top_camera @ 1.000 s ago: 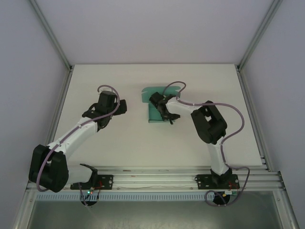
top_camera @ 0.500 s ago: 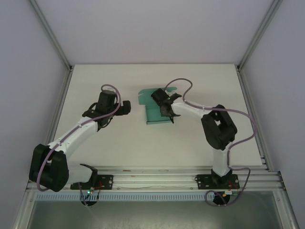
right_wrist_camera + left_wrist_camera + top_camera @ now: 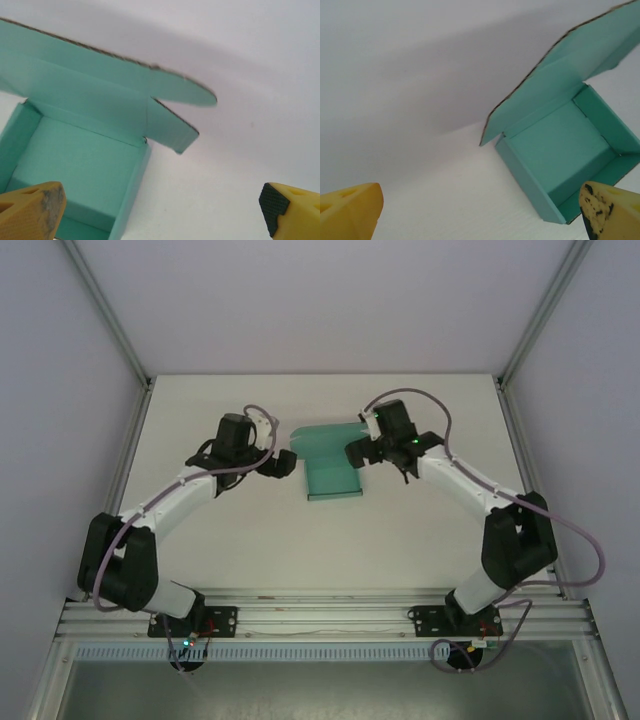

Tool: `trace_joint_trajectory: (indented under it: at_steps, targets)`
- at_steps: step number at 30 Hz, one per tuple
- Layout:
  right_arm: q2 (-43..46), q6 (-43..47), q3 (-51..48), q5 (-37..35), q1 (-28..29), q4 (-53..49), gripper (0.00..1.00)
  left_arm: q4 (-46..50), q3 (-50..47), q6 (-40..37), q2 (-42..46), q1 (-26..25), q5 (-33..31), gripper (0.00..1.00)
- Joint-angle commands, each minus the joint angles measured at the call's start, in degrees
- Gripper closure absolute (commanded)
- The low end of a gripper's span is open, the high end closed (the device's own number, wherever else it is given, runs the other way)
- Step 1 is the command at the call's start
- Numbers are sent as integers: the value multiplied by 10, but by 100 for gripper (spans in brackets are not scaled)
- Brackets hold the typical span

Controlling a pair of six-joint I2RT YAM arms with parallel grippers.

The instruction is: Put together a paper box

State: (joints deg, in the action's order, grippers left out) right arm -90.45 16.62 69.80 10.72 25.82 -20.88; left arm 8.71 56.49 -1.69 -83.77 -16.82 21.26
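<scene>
**Both grippers spread, box open on table**

Past the near rail point(image 3: 320, 612), the left gripper point(image 3: 283, 463) hung over the white table point(image 3: 200, 550) just left of the paper box point(image 3: 332, 482), jaws spread wide, nothing between them. The right gripper point(image 3: 357, 452) was near the box's far right corner, fingers point(image 3: 30, 210) also wide apart, holding nothing. Box lay mid-table, walls up, lid flap point(image 3: 325, 438) raised along its far edge.
</scene>
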Motion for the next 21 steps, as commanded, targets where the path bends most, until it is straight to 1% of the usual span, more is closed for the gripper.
trace_joint_trajectory:
  at_steps: [1, 3, 5, 8, 10, 11, 13, 14, 16, 17, 18, 20, 21]
  targets:
    - [-25, 173, 45, 158, -32, -15, 0, 13, 55, -81, -41, 3, 51, 0]
    - [-65, 215, 109, 181, -49, -84, 0, 41, 89, -107, -71, 3, 54, 0]
    - [-111, 253, 166, 181, -59, -139, 4, 70, 122, -133, -99, 3, 54, 0]
    - [-174, 285, 245, 192, -67, -213, 12, 98, 163, -161, -126, 3, 48, 3]
    - [-207, 288, 289, 193, -71, -247, 16, 116, 186, -178, -145, 3, 51, 6]
    - [-223, 287, 309, 193, -73, -262, 19, 129, 200, -190, -156, 3, 57, 10]
    - [-246, 288, 343, 197, -76, -293, 27, 147, 225, -202, -176, 3, 66, 18]
    - [-252, 288, 352, 201, -76, -300, 33, 156, 237, -206, -186, 4, 68, 25]
    - [-259, 283, 358, 200, -77, -296, 47, 172, 259, -206, -203, 3, 71, 43]
    - [-260, 274, 358, 194, -77, -288, 58, 179, 269, -207, -210, 4, 70, 50]
    - [-263, 271, 359, 189, -76, -288, 66, 184, 275, -207, -215, 4, 72, 56]
    - [-265, 269, 365, 188, -77, -297, 73, 186, 279, -207, -220, 4, 75, 64]
    - [-265, 269, 366, 191, -76, -301, 77, 185, 280, -206, -221, 3, 77, 70]
